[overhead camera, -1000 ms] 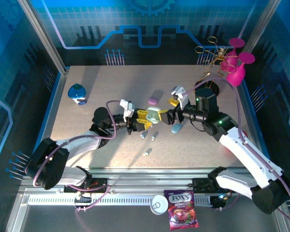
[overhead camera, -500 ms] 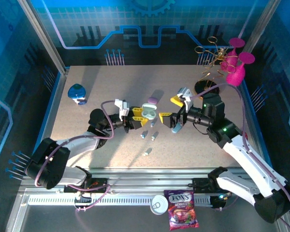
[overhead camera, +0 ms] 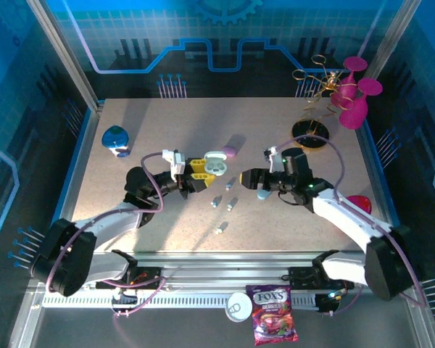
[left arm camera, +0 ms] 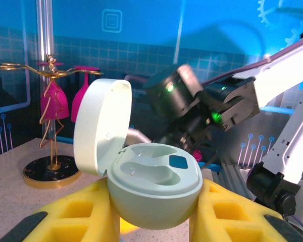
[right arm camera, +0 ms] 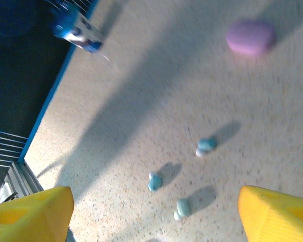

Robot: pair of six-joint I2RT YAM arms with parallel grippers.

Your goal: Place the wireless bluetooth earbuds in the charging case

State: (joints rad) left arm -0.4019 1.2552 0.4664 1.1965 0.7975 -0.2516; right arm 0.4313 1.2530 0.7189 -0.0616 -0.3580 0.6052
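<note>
Since a second ago the right arm has drawn back from the meeting point at mid-bench and dropped lower, and the left arm has carried its load a little toward the left and far side.

The left fingers [overhead camera: 199, 166] are clamped on the rounded bottom of a mint case [overhead camera: 216, 165], one yellow pad on each side. In the left wrist view the mint case [left arm camera: 151, 186] sits upright between those pads with its lid [left arm camera: 103, 126] hinged open and standing up on the left. The right arm [left arm camera: 202, 101] shows beyond it.

The right fingers [overhead camera: 249, 176] stand wide apart with nothing between them. In the right wrist view the right fingers [right arm camera: 33, 212] frame the bare bench [right arm camera: 141, 91], one yellow pad in each lower corner.

The earbuds [overhead camera: 231, 203] lie loose on the bench [overhead camera: 142, 233], scattered in front of and between the two sets of fingers, one nearer the front edge. Three earbuds [right arm camera: 206, 145] lie close together below the right wrist camera.

A blue case [overhead camera: 264, 193] lies just beside the right fingers, and a purple case [overhead camera: 229, 151] lies just beyond the mint one. A blue toy [overhead camera: 116, 140] sits near the far left corner, well apart from everything else, and a gold and pink stand [overhead camera: 326, 109] sits at the far right.
</note>
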